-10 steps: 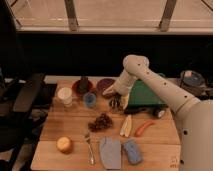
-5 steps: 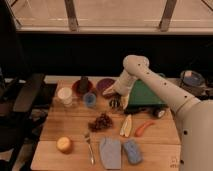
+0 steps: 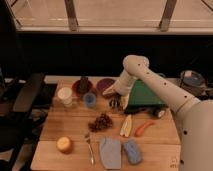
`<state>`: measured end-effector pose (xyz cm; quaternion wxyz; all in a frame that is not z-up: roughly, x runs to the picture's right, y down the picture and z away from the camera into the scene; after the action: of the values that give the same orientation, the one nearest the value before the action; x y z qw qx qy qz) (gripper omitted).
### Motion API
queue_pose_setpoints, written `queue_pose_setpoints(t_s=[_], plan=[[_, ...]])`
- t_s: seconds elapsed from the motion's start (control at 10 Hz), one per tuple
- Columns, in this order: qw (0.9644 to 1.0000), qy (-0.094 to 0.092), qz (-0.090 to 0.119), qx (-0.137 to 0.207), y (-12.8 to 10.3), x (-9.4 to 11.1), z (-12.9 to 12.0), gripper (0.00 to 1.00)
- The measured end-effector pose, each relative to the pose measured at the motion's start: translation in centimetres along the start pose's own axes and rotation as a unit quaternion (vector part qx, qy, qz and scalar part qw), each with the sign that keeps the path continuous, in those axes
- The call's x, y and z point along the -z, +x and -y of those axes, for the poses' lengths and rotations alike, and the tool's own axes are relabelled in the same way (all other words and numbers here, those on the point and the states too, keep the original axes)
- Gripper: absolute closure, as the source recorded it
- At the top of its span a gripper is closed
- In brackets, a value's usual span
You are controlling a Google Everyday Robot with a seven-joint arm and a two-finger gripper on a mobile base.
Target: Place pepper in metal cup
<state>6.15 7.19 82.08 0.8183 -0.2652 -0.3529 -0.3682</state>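
The orange-red pepper (image 3: pixel 144 128) lies on the wooden table (image 3: pixel 55 120) at the front right, next to a pale yellow wedge (image 3: pixel 126 125). A tiny dark shiny metal cup (image 3: pixel 159 113) stands just behind the pepper, by the front right corner of a green box (image 3: pixel 145 95). My gripper (image 3: pixel 115 103) hangs low over the table's middle, left of the green box. It is between the blue cup (image 3: pixel 90 99) and the box, well left of and behind the pepper. It holds nothing that I can see.
A white cup (image 3: pixel 65 95), a red dish (image 3: pixel 79 88) with a dark object and a purple plate (image 3: pixel 105 85) stand at the back. Grapes (image 3: pixel 101 121), a yellow fruit (image 3: pixel 64 144), a fork (image 3: pixel 90 149), a grey cloth (image 3: pixel 110 152) and a blue sponge (image 3: pixel 132 151) lie in front.
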Motion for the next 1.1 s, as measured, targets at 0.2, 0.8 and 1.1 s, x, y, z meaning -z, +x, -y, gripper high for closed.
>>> queue_pose_setpoints(t_s=[0.2, 0.8, 1.1], plan=[[1.0000, 0.000, 0.000, 0.000, 0.0, 0.0, 0.0, 0.20], [0.9998, -0.009, 0.003, 0.016, 0.0, 0.9, -1.7, 0.20], [0.9995, -0.023, 0.007, 0.020, 0.1, 2.1, -6.9, 0.20]])
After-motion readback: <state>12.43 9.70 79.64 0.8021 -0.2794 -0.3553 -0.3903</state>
